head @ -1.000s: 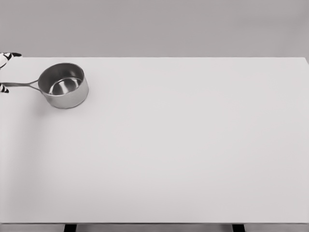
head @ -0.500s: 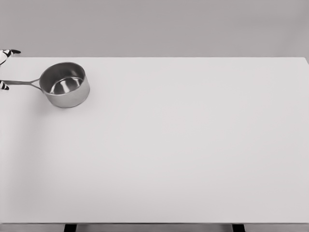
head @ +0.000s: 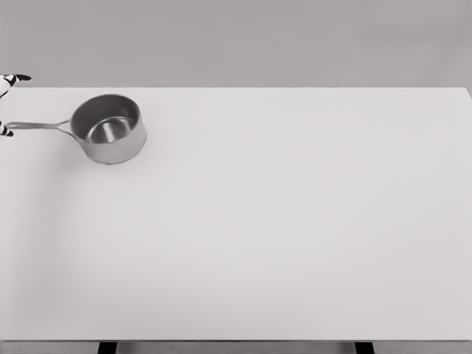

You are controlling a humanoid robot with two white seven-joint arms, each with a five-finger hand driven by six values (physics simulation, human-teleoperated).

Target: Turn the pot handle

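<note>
Head view, high and angled down on white table (head: pixel 280 236). Steel pot (head: pixel 109 137) near far left corner of table, upright, open mouth up, shiny bare inside showing. Long thin handle (head: pixel 38 125) straight out from pot's left side, roughly level, reaching almost to left picture edge. Just past handle's outer end, at very edge of picture, two striped black-and-white fingertips: one (head: pixel 6 131) right at handle's tip, touching or just beside it, cannot tell which; another (head: pixel 16 77) farther back from pot, above table's far edge, apart from handle. Hand (head: pixel 5 103) itself cut off by picture border, only these small bits showing, arm hidden outside frame on pot's left. Fingers seemingly spread on either side of handle's end, one nearer than pot's handle and one beyond it, but whether clasped on handle or loose: cannot tell from so little. Faint soft shadow on table in front of pot and to its left. Rest of table stretching right of pot and toward camera, plain white. Dark table legs (head: pixel 108 346) peeking below near edge, well apart from pot. Grey wall (head: pixel 243 40) behind pot and table's far edge.
</note>
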